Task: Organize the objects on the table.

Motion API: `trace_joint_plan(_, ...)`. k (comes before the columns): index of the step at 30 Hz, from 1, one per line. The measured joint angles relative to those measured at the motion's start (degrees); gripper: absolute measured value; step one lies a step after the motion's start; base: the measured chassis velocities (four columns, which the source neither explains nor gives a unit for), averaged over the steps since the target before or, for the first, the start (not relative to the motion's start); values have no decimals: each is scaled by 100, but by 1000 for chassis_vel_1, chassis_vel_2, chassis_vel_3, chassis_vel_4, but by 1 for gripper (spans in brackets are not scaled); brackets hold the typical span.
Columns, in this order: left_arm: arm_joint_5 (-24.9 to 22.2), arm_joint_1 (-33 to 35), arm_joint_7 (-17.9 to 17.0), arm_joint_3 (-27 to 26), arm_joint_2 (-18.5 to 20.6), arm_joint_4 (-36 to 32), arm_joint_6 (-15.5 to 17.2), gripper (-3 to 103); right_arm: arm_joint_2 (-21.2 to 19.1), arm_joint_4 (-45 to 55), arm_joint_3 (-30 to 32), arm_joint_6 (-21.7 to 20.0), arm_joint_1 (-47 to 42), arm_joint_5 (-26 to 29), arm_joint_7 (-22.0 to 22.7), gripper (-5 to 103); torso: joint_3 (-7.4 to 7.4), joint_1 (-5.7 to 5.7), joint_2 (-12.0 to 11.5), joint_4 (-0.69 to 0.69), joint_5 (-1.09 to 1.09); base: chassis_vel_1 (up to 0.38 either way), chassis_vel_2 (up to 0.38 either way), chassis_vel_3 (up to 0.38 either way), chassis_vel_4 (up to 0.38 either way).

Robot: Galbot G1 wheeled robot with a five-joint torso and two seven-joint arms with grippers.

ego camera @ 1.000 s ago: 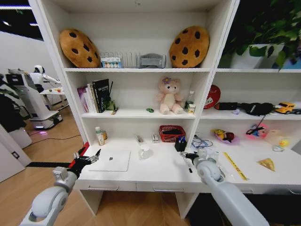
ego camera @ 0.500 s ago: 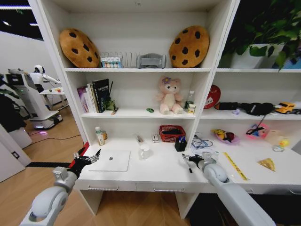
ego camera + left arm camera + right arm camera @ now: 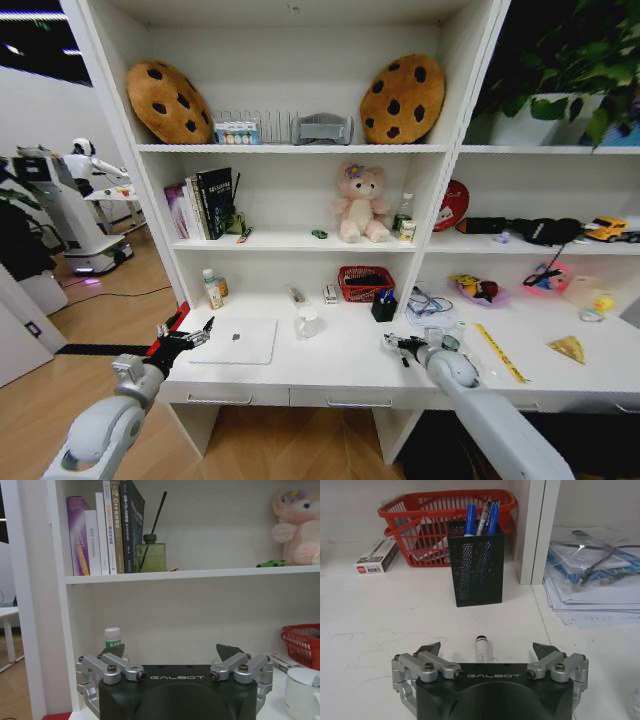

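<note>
1. The right tool [image 3: 487, 652] is held low over the white desk [image 3: 340, 365] with its fingers spread wide on either side of a pen [image 3: 482, 649] lying in front of the black mesh pen holder [image 3: 477, 562].
2. A good grasp is judged to need the fingers lowered squarely, the pen centred between them, then closed gently.
3. The left tool [image 3: 185, 338] is parked, spread wide, beside the laptop [image 3: 236, 341].
4. "GALBOT" is printed on both tools; one book spine reads "DAS Controller".
</note>
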Motion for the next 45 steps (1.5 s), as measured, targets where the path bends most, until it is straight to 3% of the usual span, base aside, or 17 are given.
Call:
trace_joint_plan(3, 0, 0, 0, 0, 0, 0, 0, 100, 18, -22, -21, 7, 11, -60, -31, 100, 0, 0, 0, 0, 0, 0, 0, 0, 0)
trace_joint_plan(7, 0, 0, 0, 0, 0, 0, 0, 100, 25, -87, -34, 12, 56, -82, -64, 94, 0, 0, 0, 0, 0, 0, 0, 0, 0)
trace_joint_plan(10, 0, 0, 0, 0, 0, 0, 0, 100, 26, -157, -38, 16, 106, -87, -87, 83, 0, 0, 0, 0, 0, 0, 0, 0, 0)
trace_joint_plan(20, 0, 0, 0, 0, 0, 0, 0, 100, 21, -305, -34, 28, 208, -42, -212, 72, 0, 0, 0, -1, 0, 0, 0, 0, 0)
trace_joint_plan(45, 0, 0, 0, 0, 0, 0, 0, 100, 130, -339, -90, 19, 198, 37, -177, 61, 0, 0, 0, 0, 0, 0, 0, 0, 0)
